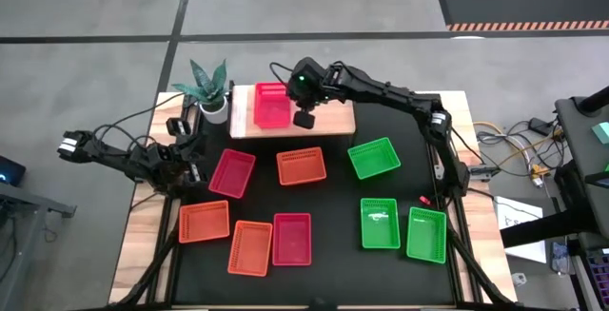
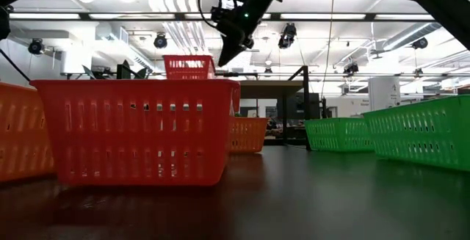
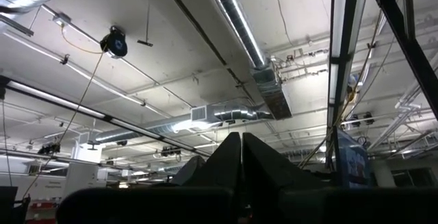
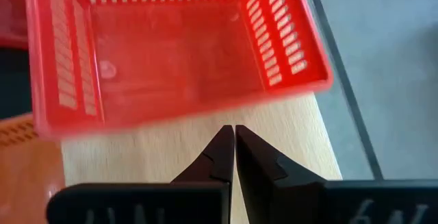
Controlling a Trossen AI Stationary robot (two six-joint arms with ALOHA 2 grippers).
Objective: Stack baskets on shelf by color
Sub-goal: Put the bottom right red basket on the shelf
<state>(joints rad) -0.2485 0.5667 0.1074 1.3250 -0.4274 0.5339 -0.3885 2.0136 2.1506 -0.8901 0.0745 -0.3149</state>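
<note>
Black table under strip-lit ceiling, wooden shelf (image 1: 328,121) at the far edge. On it, just beside and below the right gripper (image 4: 235,145), one red basket (image 4: 174,46), likely set there to start a red stack. Fingers pressed shut, holding nothing, raised above bare wood. Remaining baskets scattered on the table, nearer than the gripper. Left gripper (image 3: 241,159) shut too, empty, parked at the left edge, pointing upward.
</note>
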